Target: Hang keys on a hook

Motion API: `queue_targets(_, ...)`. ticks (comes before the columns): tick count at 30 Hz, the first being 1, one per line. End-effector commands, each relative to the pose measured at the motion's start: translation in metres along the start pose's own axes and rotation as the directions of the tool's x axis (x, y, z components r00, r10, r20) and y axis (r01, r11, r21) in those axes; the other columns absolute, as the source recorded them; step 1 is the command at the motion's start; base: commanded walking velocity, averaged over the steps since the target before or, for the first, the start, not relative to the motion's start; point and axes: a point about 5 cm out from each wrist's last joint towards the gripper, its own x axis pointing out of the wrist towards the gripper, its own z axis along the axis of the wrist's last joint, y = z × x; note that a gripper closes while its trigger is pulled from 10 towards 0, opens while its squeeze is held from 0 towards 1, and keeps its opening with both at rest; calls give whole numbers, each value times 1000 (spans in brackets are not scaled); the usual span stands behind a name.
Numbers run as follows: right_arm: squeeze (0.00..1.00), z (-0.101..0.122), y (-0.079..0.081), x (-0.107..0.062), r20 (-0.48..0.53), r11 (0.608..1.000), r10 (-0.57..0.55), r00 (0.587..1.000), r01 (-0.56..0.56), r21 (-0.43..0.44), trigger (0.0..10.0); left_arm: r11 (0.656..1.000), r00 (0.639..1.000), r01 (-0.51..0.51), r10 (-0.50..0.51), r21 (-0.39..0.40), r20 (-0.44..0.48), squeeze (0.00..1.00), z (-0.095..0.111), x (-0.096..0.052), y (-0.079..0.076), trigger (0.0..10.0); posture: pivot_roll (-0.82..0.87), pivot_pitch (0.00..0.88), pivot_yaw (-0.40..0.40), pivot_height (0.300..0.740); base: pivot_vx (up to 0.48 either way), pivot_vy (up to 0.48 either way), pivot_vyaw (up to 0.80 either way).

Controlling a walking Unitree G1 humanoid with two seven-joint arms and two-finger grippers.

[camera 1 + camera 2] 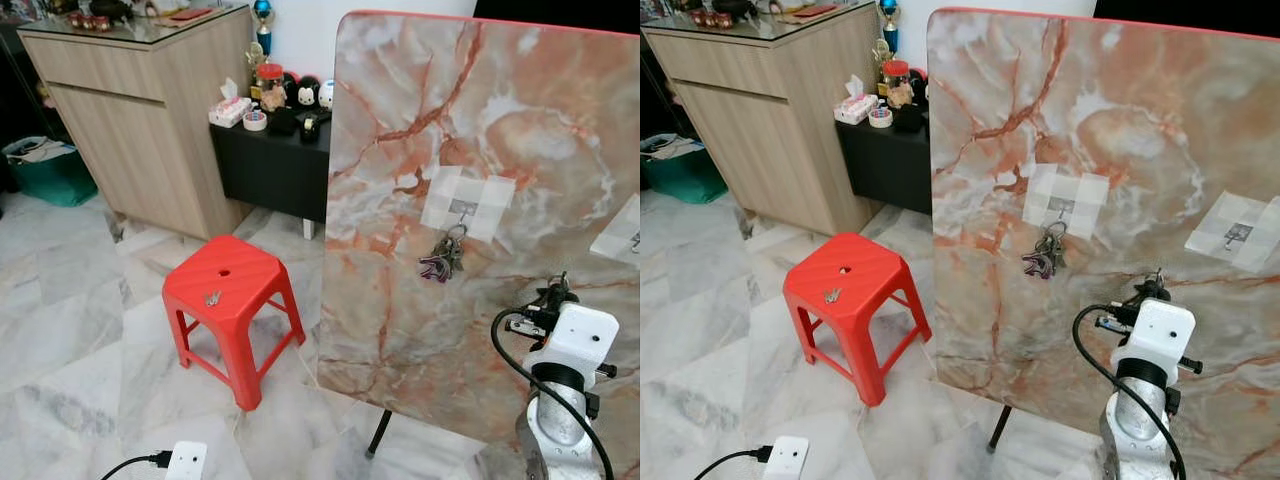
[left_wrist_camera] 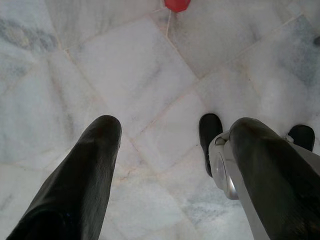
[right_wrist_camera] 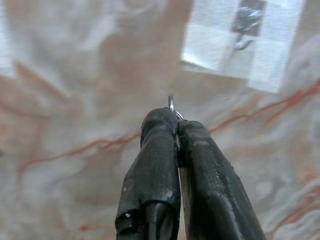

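Marble board (image 1: 1120,150), two taped hooks (image 1: 1064,208), one key bunch (image 1: 1044,258), right claw (image 3: 175,120) pinching ring

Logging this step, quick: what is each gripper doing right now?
Left gripper: open, empty, pointing at the floor.
Right gripper: shut on a key ring, facing the marble board.

key ring (image 3: 171,104) mostly hidden between jaws

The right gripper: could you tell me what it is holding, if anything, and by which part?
The right gripper pinches a thin metal ring between its fingertips; just its top loop pokes out, and what hangs from it cannot be told.
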Motion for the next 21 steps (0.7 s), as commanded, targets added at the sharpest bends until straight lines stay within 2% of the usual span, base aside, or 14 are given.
queue_targets(1,0,10,-7,7,22,999,-49,999,49,17,10000,1000,1000,8,-8,15,-19,0,-5,-1,-1,10000,-11,0,-27,740,0,0,0)
queue_targets(15,0,29,-9,8,73,995,-93,993,89,49,10000,1000,1000,8,-8,21,-22,0,-6,-1,-1,10000,-6,0,-27,740,0,0,0)
queue_targets(21,0,38,-16,9,98,990,-138,986,133,52,10000,1000,1000,8,-8,20,-22,0,-6,-1,-1,10000,-8,0,-26,740,0,0,0)
